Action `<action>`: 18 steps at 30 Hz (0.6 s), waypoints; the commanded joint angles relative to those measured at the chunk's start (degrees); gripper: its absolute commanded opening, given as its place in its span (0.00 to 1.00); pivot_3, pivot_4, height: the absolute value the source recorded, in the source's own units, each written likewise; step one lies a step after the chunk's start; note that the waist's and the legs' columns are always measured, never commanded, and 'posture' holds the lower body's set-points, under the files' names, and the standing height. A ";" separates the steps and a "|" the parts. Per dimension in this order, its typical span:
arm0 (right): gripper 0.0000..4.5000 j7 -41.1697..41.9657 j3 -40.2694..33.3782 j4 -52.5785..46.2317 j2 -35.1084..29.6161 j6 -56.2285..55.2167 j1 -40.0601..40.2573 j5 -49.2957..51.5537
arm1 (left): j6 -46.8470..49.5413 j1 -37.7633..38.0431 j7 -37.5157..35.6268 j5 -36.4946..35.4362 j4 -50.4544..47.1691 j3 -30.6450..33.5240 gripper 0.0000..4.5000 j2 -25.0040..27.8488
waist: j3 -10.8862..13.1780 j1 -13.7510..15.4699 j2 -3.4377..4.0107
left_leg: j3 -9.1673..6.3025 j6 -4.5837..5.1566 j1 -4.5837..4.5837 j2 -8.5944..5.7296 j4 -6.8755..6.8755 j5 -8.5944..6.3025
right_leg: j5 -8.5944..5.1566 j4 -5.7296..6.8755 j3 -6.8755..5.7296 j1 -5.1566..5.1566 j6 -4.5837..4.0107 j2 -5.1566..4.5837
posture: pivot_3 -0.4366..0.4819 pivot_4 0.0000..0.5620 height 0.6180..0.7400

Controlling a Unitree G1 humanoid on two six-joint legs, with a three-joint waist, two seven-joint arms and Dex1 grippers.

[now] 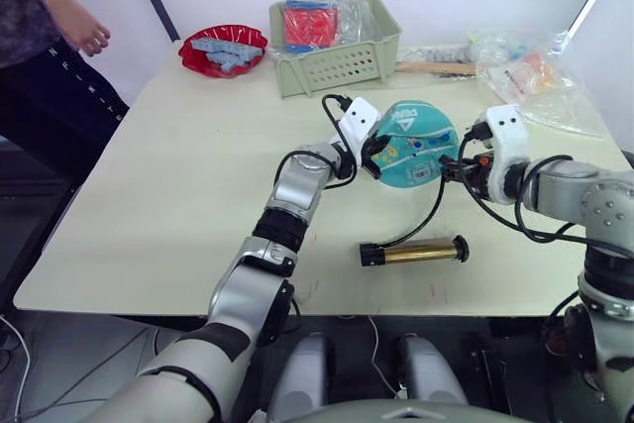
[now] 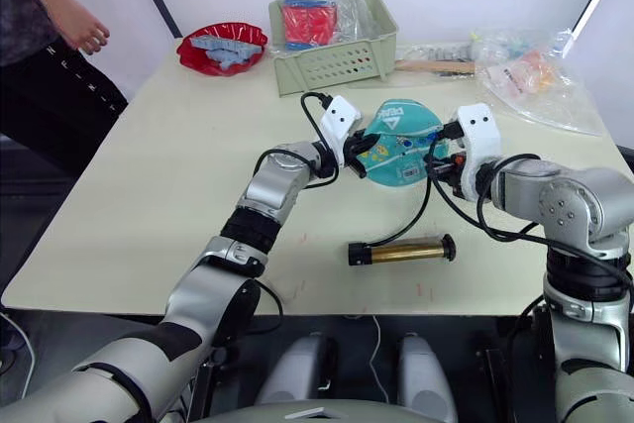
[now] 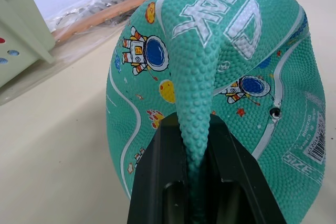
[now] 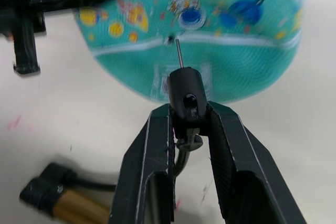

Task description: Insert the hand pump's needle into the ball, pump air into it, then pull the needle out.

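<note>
at table centre: ball, teal and part-flat, pinched by a fold of its skin in left gripper. right gripper just beside ball's other side, clamped on black fitting, needle tip nearly at valve hole. hand pump lying flat in front of ball, near table's front edge, hose curving up to right gripper.
</note>
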 commanded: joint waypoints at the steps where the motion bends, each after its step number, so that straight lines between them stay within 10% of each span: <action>1: 0.08 -1.10 -0.66 3.14 1.41 1.97 -4.56 0.12 | 0.64 -0.92 1.42 0.17 -0.86 -0.71 0.00 -1.35 | 0.00 0.00 0.00 | 0.00 0.00 0.00 -0.01 0.00 0.00 | 0.00 0.01 0.00 0.00 0.00 -0.01 | 0.48 0.27 0.98; 18: 0.08 -1.35 9.43 21.83 -4.07 1.97 -17.96 5.94 | -0.22 -0.81 2.21 0.64 -1.13 -1.73 0.00 -2.44 | -0.01 0.01 0.02 | 0.00 -0.03 -0.03 -0.12 0.00 0.02 | 0.05 -0.03 -0.06 0.01 0.08 -0.23 | 0.48 0.27 0.98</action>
